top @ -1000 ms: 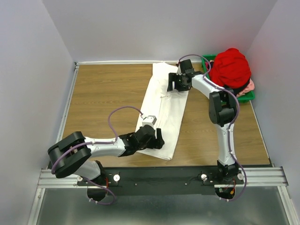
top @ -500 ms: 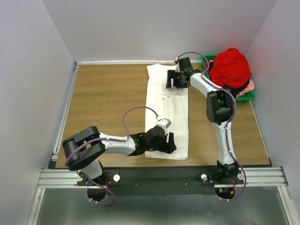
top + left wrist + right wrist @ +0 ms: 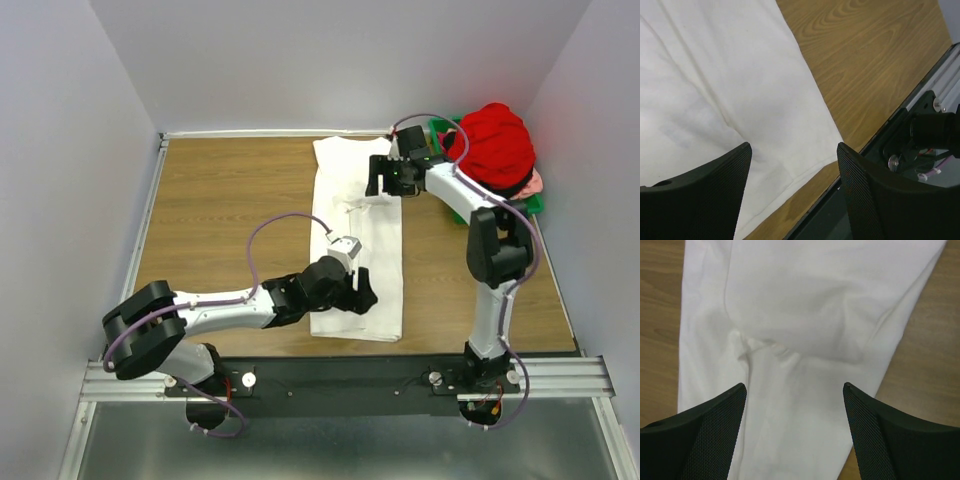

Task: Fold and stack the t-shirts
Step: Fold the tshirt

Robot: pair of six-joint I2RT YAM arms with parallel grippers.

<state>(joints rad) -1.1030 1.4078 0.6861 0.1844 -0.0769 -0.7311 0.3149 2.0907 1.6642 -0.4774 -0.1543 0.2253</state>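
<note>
White tee [image 3: 375, 250] 1, red tee [image 3: 492, 145] 1, bin [image 3: 437, 124] 1.

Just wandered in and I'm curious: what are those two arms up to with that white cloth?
It's laundry folding. A white cloth t-shirt, folded into a long narrow strip, lies flat on the wooden table. The left claw hangs open over its near end and the right claw open over its far end; neither grips it. A bunched red cloth t-shirt sits in a green plastic bin at the far right.
</note>
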